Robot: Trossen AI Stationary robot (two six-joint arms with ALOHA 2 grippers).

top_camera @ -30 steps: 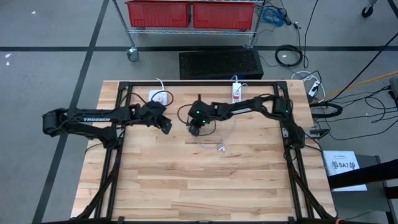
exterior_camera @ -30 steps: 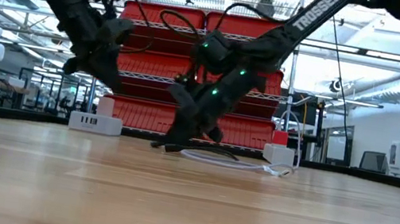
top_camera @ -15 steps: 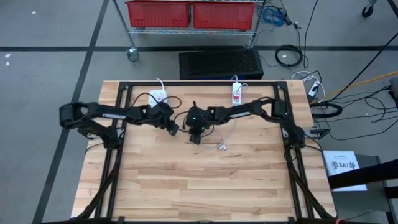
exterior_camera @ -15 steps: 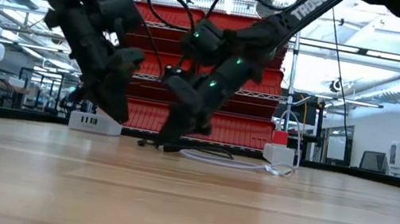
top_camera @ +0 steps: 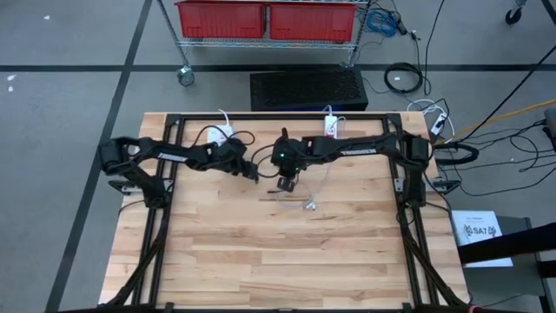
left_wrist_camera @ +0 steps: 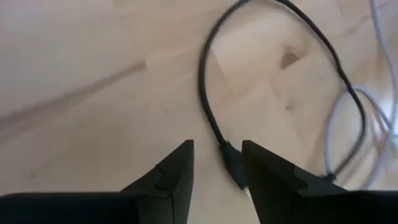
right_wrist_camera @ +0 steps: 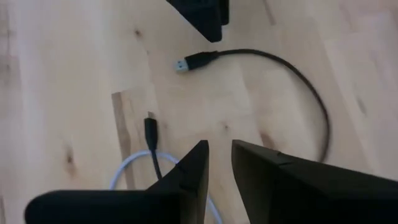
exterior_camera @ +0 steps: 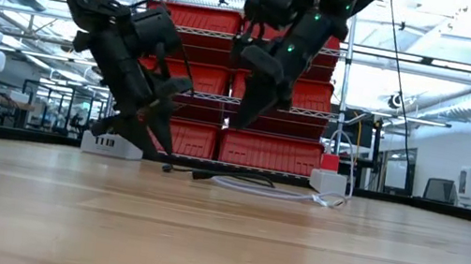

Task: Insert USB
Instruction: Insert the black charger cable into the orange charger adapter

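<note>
A black USB cable (right_wrist_camera: 292,74) lies in a loop on the wooden table. Its metal plug (right_wrist_camera: 185,63) is at one end and a small black plug (right_wrist_camera: 151,129) at the other. My left gripper (left_wrist_camera: 217,168) is open and low over the table, with a dark plug body of the cable (left_wrist_camera: 233,167) on the table just beyond its fingers. In the low view my left gripper (exterior_camera: 157,134) slants down beside the cable (exterior_camera: 196,174). My right gripper (right_wrist_camera: 219,162) is narrowly open and empty, raised well above the table (exterior_camera: 242,119).
A white charger block (top_camera: 221,135) stands at the table's far left-centre, and a white power strip with a red switch (top_camera: 331,128) stands at the far centre. A thin white cable (top_camera: 304,198) curls beside the black one. The near half of the table is bare wood.
My left gripper has gone toward the table's right edge and down toward the black cable's plug. My right gripper has risen from the table beside the cable and drifted slightly right. The cable stays on the table.
</note>
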